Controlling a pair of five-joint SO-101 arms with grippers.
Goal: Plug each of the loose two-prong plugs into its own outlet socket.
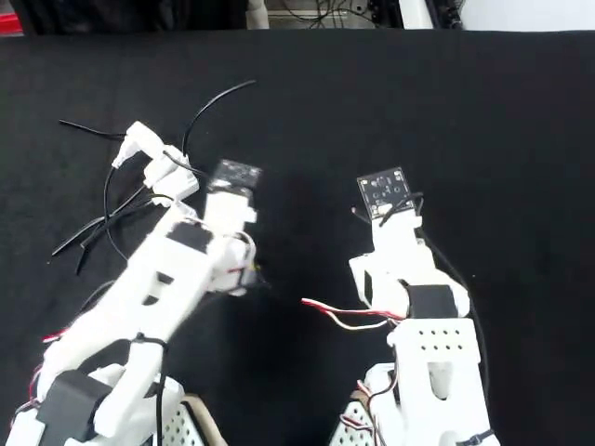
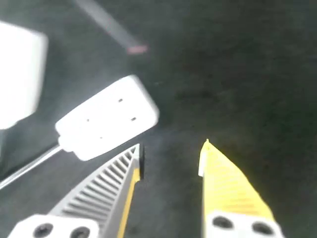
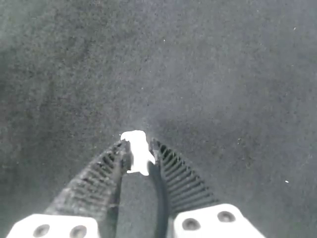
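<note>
**A:** Outlet socket (image 2: 106, 119): what does it lie on?

**B:** A black table (image 1: 483, 121), the largest thing here. Two white arms stand on it side by side. The left arm (image 1: 158, 288) leans across toward a cluster of white blocks and black cables (image 1: 209, 102). The right arm (image 1: 423, 316) is well apart from that cluster.

**A:** And the left gripper (image 2: 171, 148)?

**B:** Its fingers (image 2: 111, 183) are partly open, one grey and ribbed, the other yellow, with bare cloth between them. The socket, its slots showing, lies just beyond the tip of the grey finger on that finger's outer side, not in the gap. Whether it touches the tip I cannot tell. A second white block (image 2: 20, 74) sits farther out, past the socket on the same side. A thin cord (image 2: 27, 168) leaves the socket and runs alongside the grey finger.

**A:** The right gripper (image 3: 139, 148)?

**B:** Its two ribbed fingers (image 3: 99, 183) are drawn in on a small white piece (image 3: 137, 154). The piece is pinched right at the tips and pokes out a little past them. Whether that piece is a plug I cannot tell. Beyond the tips lies black cloth.
</note>
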